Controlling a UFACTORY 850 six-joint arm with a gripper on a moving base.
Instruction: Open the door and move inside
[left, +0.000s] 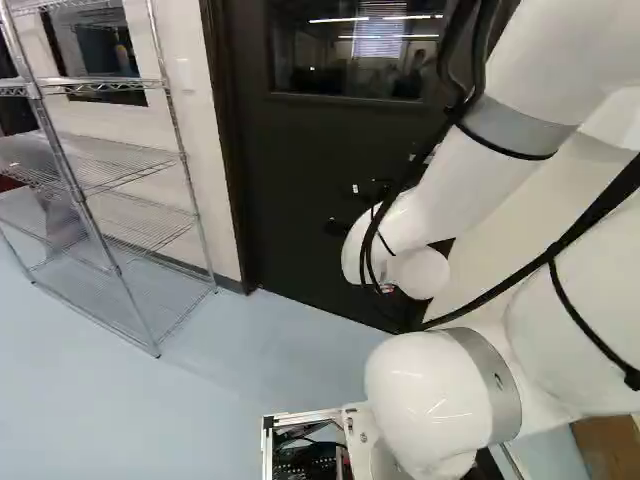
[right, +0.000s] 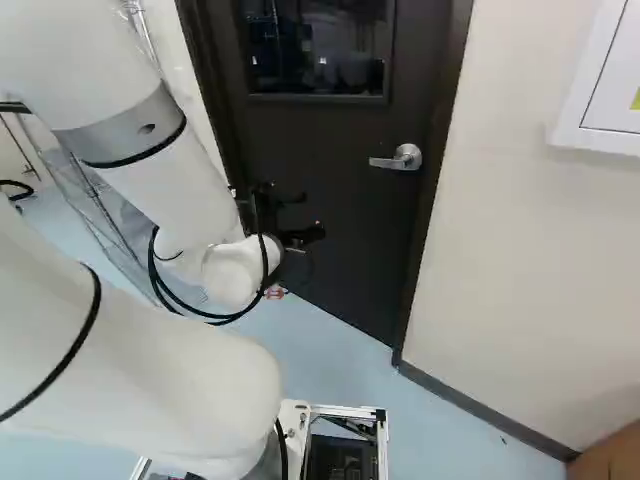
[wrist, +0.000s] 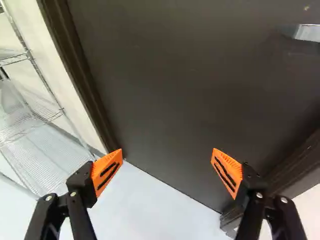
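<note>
The dark door (right: 340, 200) stands closed in its frame, with a window in its upper part. Its silver lever handle (right: 397, 159) is at the door's right side in the right base view. My gripper (right: 300, 218) is left of and lower than the handle there, in front of the door. In the wrist view the gripper (wrist: 166, 169) has its orange-padded fingers wide apart, nothing between them but door and floor beyond. The handle's end (wrist: 306, 32) shows ahead of the fingers and off to one side.
A wire shelf rack (left: 130, 205) stands left of the door against the wall. Right of the door are a pale wall (right: 520, 260) and a white wall panel (right: 610, 95). A brown box (right: 608, 456) sits at the lower right of the right base view.
</note>
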